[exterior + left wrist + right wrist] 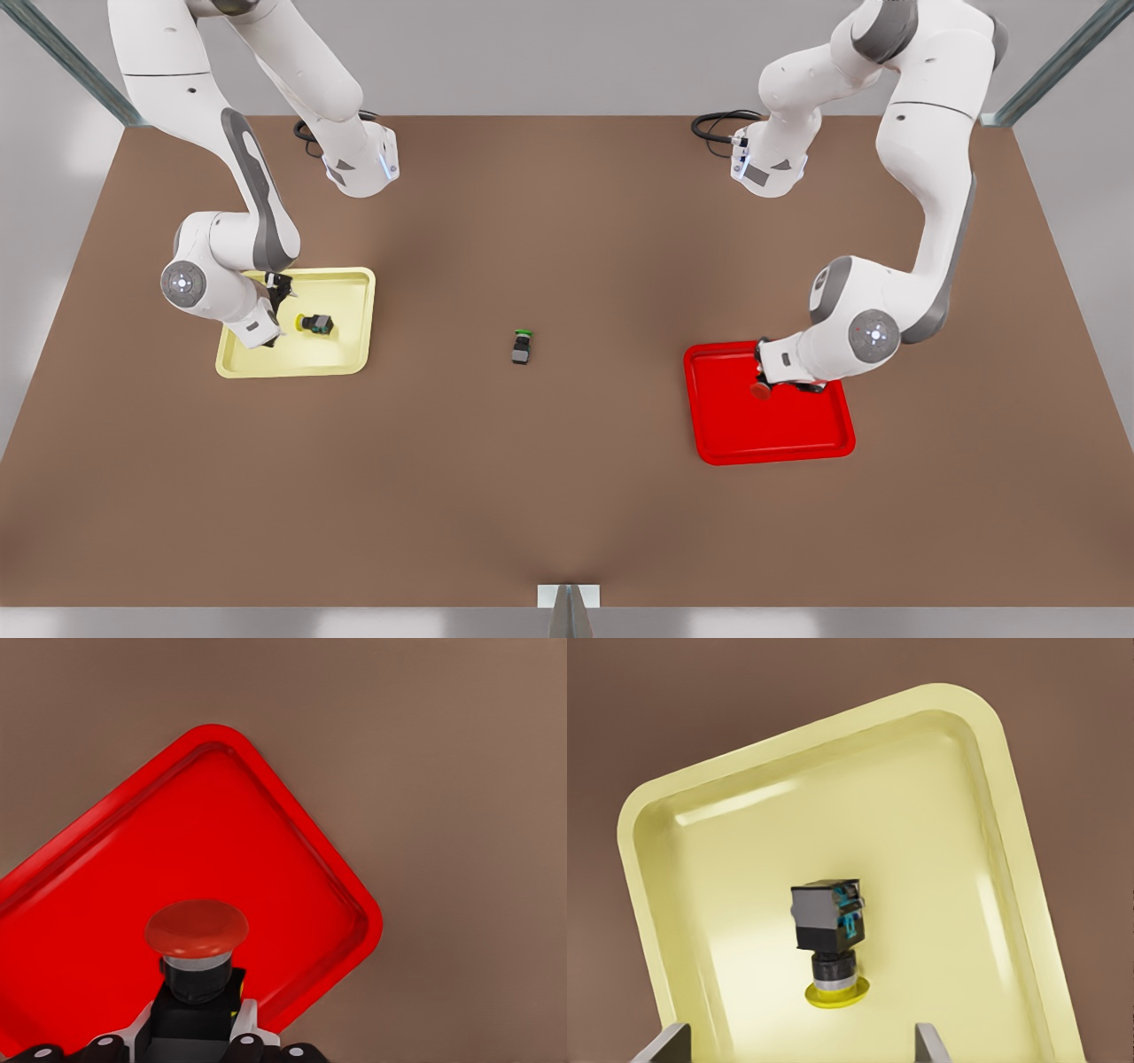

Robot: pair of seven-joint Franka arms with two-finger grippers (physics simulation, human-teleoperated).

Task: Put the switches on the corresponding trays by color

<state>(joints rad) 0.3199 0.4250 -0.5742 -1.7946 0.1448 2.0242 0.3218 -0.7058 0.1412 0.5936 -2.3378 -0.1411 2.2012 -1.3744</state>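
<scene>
Left hand (pixel 190 1050) is clenched on the red switch's (pixel 197 943) stiff, light body over the red tray (pixel 769 441); right hand (pixel 799 1047) is released, yellow switch (pixel 831 939) left in the yellow tray (pixel 939 815), around 3 o'clock from it in the front view.

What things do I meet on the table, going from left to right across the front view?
Yellow tray holding the yellow switch → green-capped switch lying alone on the table → red tray, over which the left gripper holds the red switch.

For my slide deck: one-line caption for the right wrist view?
Open right claw above the yellow-capped switch lying in the pale yellow tray.
</scene>
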